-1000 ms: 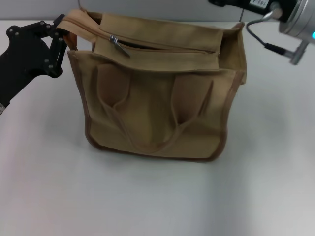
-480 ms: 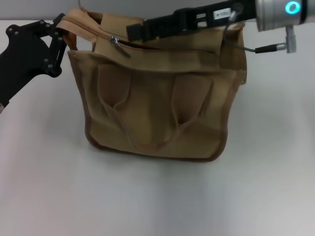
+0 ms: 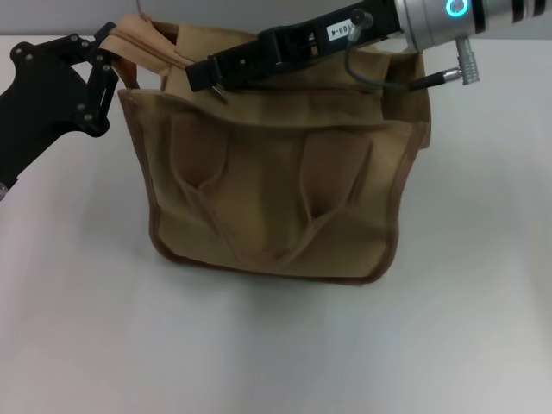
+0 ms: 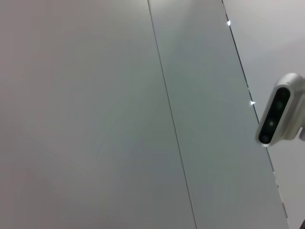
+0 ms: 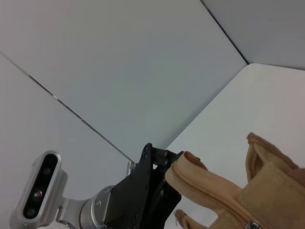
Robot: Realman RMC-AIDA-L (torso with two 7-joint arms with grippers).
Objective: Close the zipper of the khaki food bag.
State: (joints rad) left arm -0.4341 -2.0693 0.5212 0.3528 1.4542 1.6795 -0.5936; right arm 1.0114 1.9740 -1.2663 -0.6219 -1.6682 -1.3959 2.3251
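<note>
Standing upright on the white desk [image 3: 103, 345], the khaki food bag [image 3: 272, 198] fills the middle of the head view, its plain front and one looped handle facing the camera. The right hand [image 3: 203, 76] reaches in from 2 o'clock across the bag's top panel, its black fingers lying along the zipper [image 3: 362, 86] and hiding most of the track. Its tip sits at the 11 o'clock end of the panel, right at the small silver pull tab [image 3: 217, 91], of which only a sliver pokes out below the fingers. Whether the fingers pinch the tab or merely rest over it cannot be told from this angle.

The left hand [image 3: 103, 65] is at 10 o'clock, clamped shut on the bag's end flap [image 3: 142, 39], which is pulled up and outward there. Its arm is cut off by the picture's edge.

In the right wrist view the tan flap [image 5: 209, 186] shows its zipper teeth, pinched by the black left hand [image 5: 157, 176]; the bag is cut off at the frame's corner. The left wrist view shows only grey wall panels [image 4: 95, 119] and a camera housing [image 4: 280, 116], nothing of the bag.
</note>
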